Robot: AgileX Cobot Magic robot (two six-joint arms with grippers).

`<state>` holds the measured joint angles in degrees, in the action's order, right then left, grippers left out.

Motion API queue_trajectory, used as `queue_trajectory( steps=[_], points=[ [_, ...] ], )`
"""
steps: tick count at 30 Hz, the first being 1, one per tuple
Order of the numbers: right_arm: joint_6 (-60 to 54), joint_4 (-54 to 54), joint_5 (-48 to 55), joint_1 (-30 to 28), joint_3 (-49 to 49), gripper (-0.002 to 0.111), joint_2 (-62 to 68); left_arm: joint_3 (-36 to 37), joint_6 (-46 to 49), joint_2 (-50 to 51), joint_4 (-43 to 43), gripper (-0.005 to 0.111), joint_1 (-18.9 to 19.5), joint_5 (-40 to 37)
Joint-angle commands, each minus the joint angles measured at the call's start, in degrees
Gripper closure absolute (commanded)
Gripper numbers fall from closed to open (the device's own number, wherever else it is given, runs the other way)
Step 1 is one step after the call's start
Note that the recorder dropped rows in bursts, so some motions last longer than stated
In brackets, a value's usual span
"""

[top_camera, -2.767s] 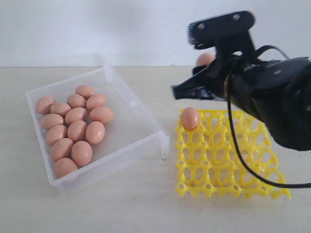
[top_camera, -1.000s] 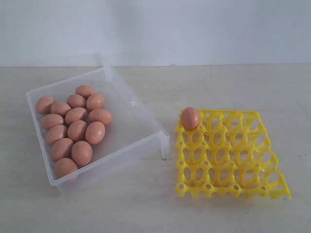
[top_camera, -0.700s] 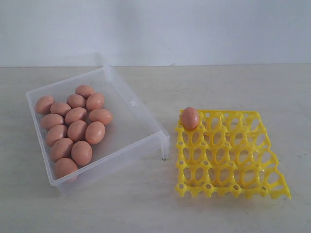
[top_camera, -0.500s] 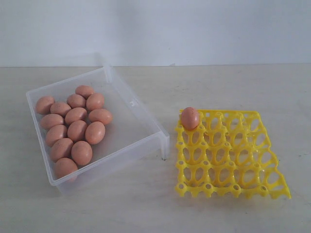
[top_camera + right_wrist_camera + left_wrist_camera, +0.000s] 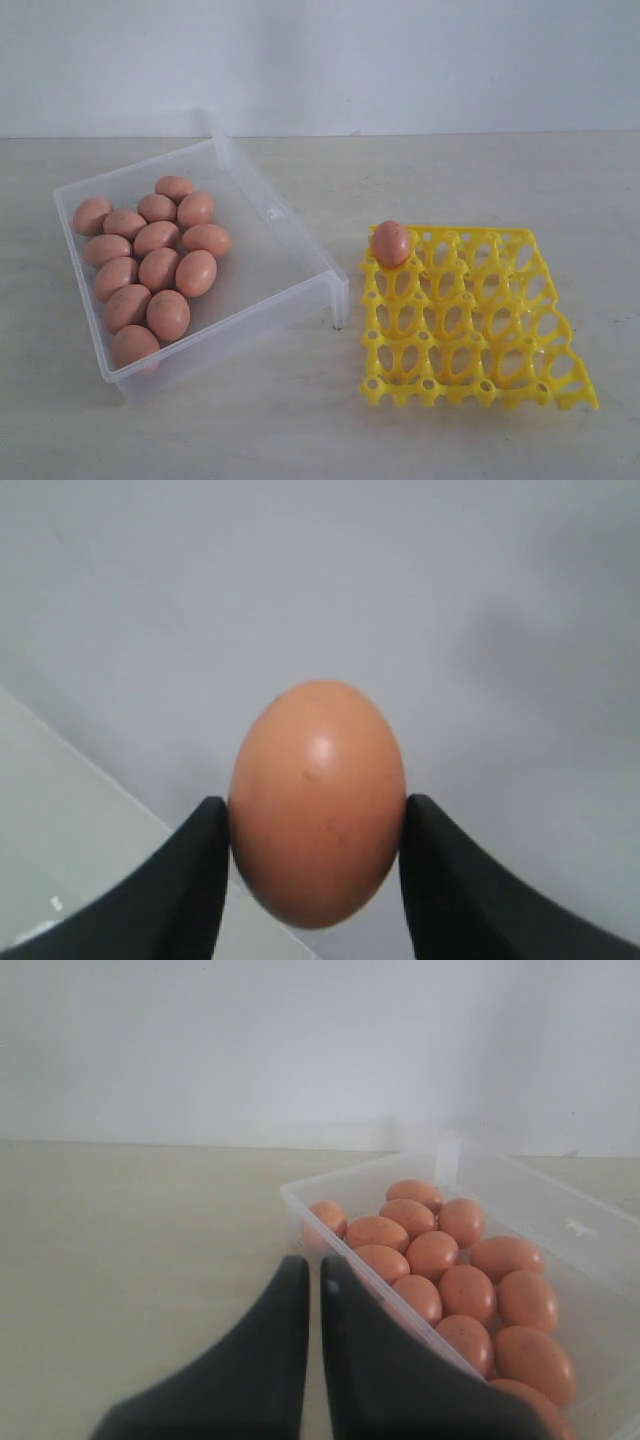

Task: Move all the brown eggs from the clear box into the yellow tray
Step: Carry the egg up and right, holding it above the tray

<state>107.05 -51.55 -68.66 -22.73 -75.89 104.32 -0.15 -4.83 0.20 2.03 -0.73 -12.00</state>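
Right claw (image 5: 315, 815) gone from exterior view, gripping brown egg (image 5: 318, 780).

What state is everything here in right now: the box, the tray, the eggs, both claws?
Clear box: open, fourteen brown eggs inside.
Yellow tray: one egg in a corner cell, rest empty.
Left claw: shut, empty.
Right claw: shut on another egg.

Left gripper (image 5: 312, 1266) and right gripper (image 5: 315, 804) are matte black, tapered.

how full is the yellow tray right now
Nearly empty: the yellow tray holds one brown egg in a corner cell; every other cell is bare.
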Motion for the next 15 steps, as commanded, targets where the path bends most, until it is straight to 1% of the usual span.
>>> queue_trajectory(
  steps=[1, 7, 10, 11, 12, 14, 15],
  points=[
    [-10.8, -16.6, -1.3, 0.6, -0.1, 0.108, -1.3, 0.1, -0.1, -0.2, 0.1, 0.103, 0.1, 0.2],
    [-18.8, -28.5, -1.3, 1.9, -0.1, 0.108, -0.9, 0.1, -0.1, -0.2, 0.1, 0.103, 0.1, 0.2],
    [-22.1, -36.7, 4.0, 3.0, -0.1, 0.108, -0.9, 0.1, -0.1, -0.2, 0.1, 0.103, 0.1, 0.2],
    [-22.2, -41.0, 6.2, 3.5, -0.1, 0.108, -0.9, 0.1, -0.1, -0.2, 0.1, 0.103, 0.1, 0.2],
    [-21.2, -48.4, 9.2, 4.5, -0.1, 0.108, -0.9, 0.1, -0.1, -0.2, 0.1, 0.103, 0.1, 0.2],
    [-17.8, -48.4, 14.3, 5.3, 2.3, 0.108, -0.9, 0.1, -0.1, -0.2, 0.1, 0.103, 0.1, 0.2],
    [-17.1, -48.4, 14.6, 5.3, 2.8, 0.108, -0.9, 0.1, -0.1, -0.2, 0.1, 0.103, 0.1, 0.2]
  ],
)
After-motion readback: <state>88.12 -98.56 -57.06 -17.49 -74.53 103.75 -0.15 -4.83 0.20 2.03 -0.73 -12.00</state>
